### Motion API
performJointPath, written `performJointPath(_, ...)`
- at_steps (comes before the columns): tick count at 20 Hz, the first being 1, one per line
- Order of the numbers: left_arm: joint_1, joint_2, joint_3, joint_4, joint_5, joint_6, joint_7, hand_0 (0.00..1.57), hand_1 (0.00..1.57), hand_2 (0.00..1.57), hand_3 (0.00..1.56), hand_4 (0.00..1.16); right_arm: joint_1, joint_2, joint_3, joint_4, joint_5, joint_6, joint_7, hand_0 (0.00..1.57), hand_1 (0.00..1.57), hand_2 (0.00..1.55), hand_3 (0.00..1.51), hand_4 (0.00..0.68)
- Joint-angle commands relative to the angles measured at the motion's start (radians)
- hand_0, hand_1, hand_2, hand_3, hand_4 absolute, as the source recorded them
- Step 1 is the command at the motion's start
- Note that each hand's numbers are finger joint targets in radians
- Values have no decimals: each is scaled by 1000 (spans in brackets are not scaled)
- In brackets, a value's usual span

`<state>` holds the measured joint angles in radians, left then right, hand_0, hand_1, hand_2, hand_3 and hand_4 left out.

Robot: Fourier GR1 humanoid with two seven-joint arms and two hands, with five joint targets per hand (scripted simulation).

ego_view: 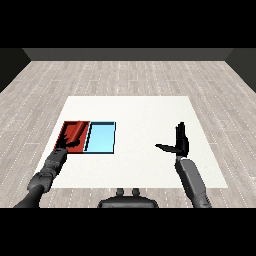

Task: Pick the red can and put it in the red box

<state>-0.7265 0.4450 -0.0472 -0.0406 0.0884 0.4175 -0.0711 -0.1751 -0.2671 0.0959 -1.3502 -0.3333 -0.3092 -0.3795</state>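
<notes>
Even, bright light fills the frame; the white worktop (pixel 145 110) at centre shows no glare, and shadows are barely visible.

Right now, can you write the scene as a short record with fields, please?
table: white table
red tray: at the table's left side
light blue tray: directly right of the red tray, side by side
left hand: over the near edge of the red tray
right hand: open, fingers straight, holds nothing, above the table's right part
red can: in the red tray
</notes>
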Motion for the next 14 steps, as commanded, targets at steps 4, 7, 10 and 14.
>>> performJointPath(4, -30, -1, -22, 20, -31, -21, 42, 0, 0, 0, 0, 0, 20, 0, -26, -26, -27, 26, 6, 0, 0, 0, 0, 0)
performJointPath(7, 13, 30, -14, -2, -29, -4, -34, 0, 0, 0, 0, 0, 30, 10, -35, -13, -29, 50, -37, 0, 0, 0, 0, 0)
performJointPath(10, -12, 19, 66, -86, 49, 0, -158, 0, 0, 0, 0, 0, 19, 34, -18, -32, -16, 34, -50, 0, 0, 0, 0, 0)
performJointPath(14, 0, 50, 116, -174, 93, -83, -334, 1396, 1396, 1288, 0, 0, 34, 28, 8, -77, -6, 44, -21, 0, 0, 0, 0, 0)
